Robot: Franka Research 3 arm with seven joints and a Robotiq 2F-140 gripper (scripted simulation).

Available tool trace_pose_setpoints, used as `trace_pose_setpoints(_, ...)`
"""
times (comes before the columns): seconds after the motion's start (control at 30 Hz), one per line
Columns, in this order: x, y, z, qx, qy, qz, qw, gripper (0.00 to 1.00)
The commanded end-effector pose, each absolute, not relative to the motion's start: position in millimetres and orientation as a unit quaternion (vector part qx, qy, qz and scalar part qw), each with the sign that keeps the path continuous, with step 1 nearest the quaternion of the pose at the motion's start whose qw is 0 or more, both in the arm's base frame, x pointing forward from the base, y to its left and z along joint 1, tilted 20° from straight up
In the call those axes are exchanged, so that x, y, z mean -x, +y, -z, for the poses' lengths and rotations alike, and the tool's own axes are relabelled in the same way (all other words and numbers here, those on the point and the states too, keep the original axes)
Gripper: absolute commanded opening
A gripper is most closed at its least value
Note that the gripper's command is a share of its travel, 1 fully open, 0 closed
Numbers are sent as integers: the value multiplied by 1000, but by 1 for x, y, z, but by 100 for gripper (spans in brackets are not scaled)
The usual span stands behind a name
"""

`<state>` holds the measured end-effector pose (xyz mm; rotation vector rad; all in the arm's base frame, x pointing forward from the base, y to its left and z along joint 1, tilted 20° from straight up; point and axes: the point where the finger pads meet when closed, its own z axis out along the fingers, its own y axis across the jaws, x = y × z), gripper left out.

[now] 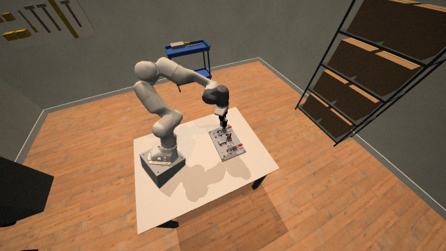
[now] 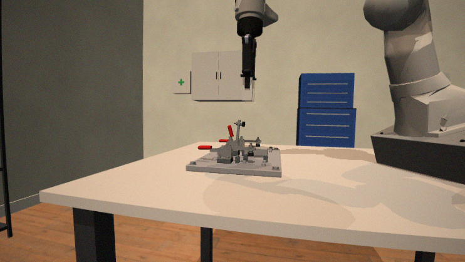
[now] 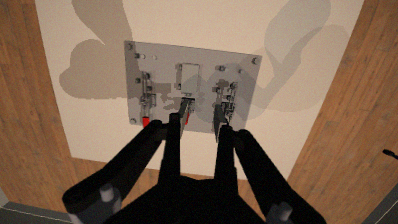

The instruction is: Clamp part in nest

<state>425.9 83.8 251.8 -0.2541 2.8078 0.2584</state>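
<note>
The grey fixture plate [image 1: 225,155] [image 2: 227,170] [image 3: 162,60] lies on the white table and carries three nests side by side, each with a red-handled clamp. A light grey rectangular part [image 3: 189,76] lies in the middle nest. The middle clamp's red handle [image 2: 230,130] [image 1: 229,134] stands tilted upward and its bar stands upright. The two outer clamps' handles [image 2: 205,146] [image 3: 145,121] lie level. My gripper [image 1: 223,124] [image 2: 247,85] [image 3: 201,110] hangs well above the fixture's clamp side. Its fingers are partly apart with nothing between them. They hide part of the middle and right clamps in the wrist view.
The white table [image 1: 199,187] [image 2: 162,192] bears my arm's grey base block [image 1: 162,169] [image 2: 419,156] beside the fixture. A blue cart [image 1: 189,50], a dark shelf rack [image 1: 374,77] and a blue drawer cabinet [image 2: 326,108] stand off the table.
</note>
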Motion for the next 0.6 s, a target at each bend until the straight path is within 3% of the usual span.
trace_pose_setpoints(0.0,-439,78,-255,89,980,-88,155,28)
trace_pose_setpoints(0.57,-487,60,-265,89,980,-88,155,28)
